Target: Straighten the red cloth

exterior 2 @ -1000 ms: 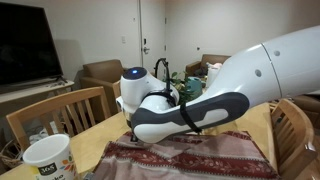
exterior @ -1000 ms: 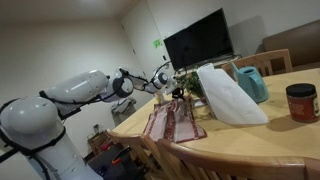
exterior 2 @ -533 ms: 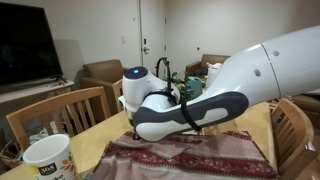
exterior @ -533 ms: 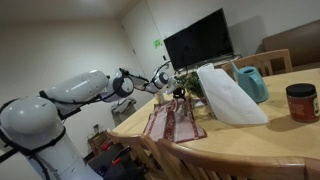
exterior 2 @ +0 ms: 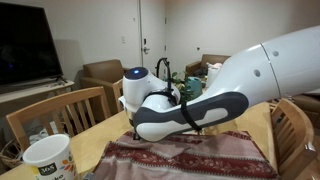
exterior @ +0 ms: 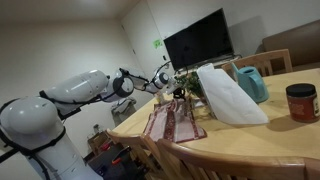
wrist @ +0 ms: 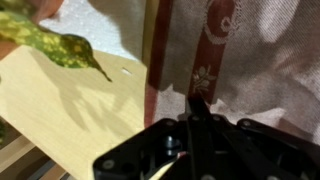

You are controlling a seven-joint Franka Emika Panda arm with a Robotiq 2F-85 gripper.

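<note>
In the wrist view, the gripper (wrist: 193, 108) is sitting at lower centre, jaws pressed together at the edge of the red cloth (wrist: 250, 60), which is filling the upper right. In an exterior view, the arm (exterior 2: 200, 105) is hiding the fingertips.

White arm (exterior: 75, 90) stretched out level, claw (wrist: 196, 100) closed tight, pointing downward

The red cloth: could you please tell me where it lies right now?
In an exterior view, the red cloth lies on the wooden table at the corner nearest the robot arm, just beside the white folded sheet.
</note>
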